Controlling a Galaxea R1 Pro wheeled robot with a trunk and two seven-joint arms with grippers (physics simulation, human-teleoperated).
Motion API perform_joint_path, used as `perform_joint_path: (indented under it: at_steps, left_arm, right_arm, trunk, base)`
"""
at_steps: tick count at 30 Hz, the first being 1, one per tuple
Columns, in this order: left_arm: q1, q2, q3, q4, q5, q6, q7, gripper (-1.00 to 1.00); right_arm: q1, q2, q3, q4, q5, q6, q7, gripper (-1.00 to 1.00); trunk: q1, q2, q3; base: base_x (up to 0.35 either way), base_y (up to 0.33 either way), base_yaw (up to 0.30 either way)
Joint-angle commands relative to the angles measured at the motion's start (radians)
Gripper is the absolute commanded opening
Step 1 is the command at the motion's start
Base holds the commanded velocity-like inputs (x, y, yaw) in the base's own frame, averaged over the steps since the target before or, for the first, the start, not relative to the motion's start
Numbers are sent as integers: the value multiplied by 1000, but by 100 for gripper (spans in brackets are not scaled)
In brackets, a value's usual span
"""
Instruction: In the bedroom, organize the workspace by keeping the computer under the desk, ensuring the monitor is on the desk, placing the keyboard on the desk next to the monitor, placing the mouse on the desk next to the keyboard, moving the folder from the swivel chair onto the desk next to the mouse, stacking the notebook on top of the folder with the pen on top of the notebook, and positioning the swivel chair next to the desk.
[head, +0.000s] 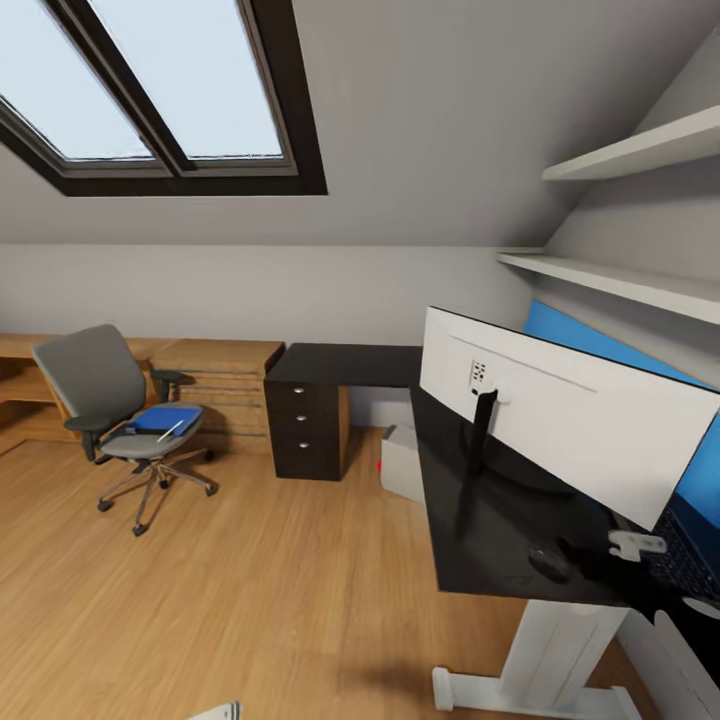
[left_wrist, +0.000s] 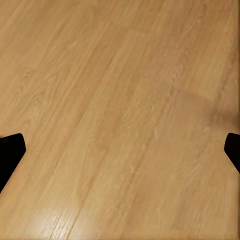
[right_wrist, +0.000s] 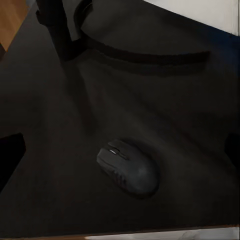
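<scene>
The swivel chair stands at the far left, away from the desk. On its seat lies the blue folder with the white pen across it; I cannot make out the notebook. The monitor stands on the desk with its white back to me. The mouse rests on the black top, and the keyboard is at the right edge. The computer sits under the desk. My right gripper hangs open above the mouse. Over bare floor, my left gripper is open.
A black drawer cabinet stands under the desk's far end, beside light wooden low shelving. White wall shelves hang above the desk at the right. Wooden floor stretches between chair and desk. The desk's white pedestal leg is near me.
</scene>
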Motion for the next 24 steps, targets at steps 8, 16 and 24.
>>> perform_joint_path:
  at_steps: [8, 16, 24]
  left_arm:
    - [-1, 1, -5, -2, 9, -8, 7, 100]
    - [-1, 0, -4, -40, 10, -8, 11, 100]
    - [-1, -5, -5, -77, 14, 0, 9, 100]
  right_arm:
    - [-1, 2, 4, 21, 48, -35, 12, 100]
    - [-1, 3, 4, 24, 69, -66, 63, 100]
    - [-1, 4, 2, 25, 72, -71, 85, 100]
  trunk:
    - [0, -1, -1]
    - [0, -1, -1]
    - [31, -57, -26]
  base:
    - [13, -44, 0]
    - [2, -6, 0]
    - [0, 0, 0]
